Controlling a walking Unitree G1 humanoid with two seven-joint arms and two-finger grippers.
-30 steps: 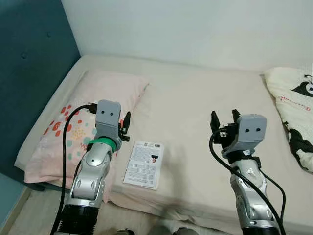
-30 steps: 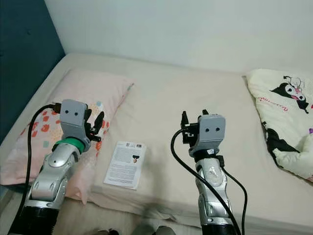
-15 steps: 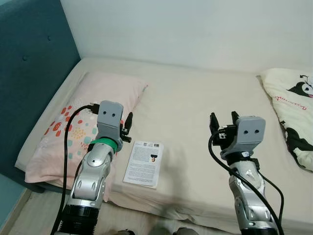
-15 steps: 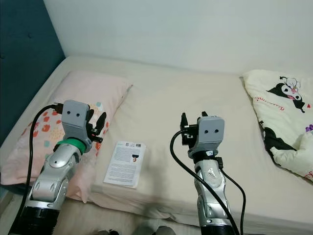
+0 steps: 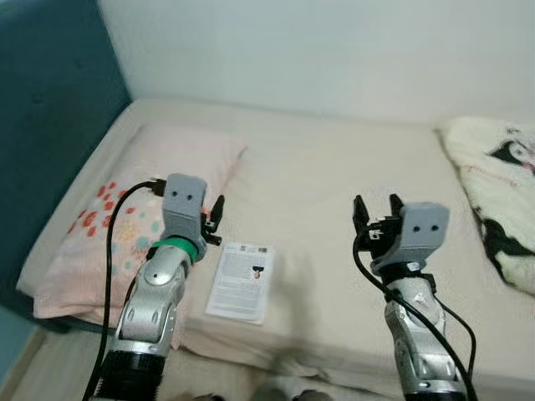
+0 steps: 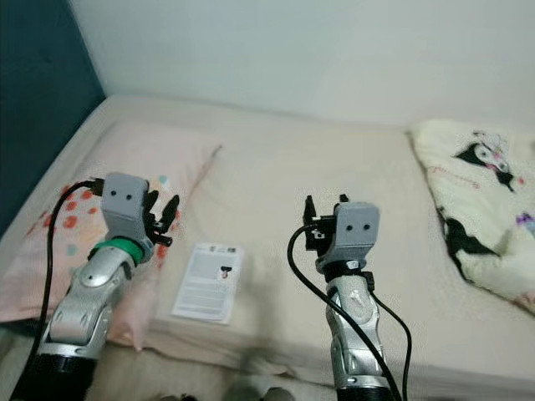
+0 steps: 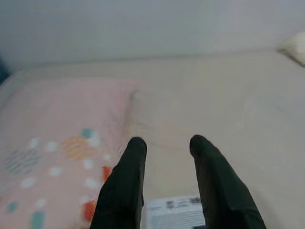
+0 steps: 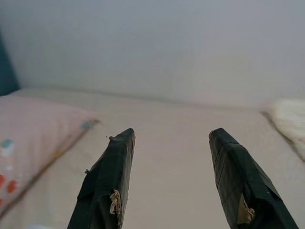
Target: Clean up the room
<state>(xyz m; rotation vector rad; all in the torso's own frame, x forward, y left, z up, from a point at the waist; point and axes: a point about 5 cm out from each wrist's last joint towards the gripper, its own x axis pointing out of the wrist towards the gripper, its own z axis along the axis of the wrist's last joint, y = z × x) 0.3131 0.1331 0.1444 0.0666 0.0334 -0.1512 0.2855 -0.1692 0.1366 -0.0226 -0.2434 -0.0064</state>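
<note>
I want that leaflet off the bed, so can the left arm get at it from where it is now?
Probably yes. The leaflet lies flat near the bed's front edge, just beside the left claw, which hangs open above the pink pillow's edge. Nothing lies between them, though a flat sheet may be awkward to pinch.

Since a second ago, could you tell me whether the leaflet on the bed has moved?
No. The leaflet lies at the mattress front edge beside the pink pillow, just as before; the whole picture shifted slightly, so the camera moved.
</note>
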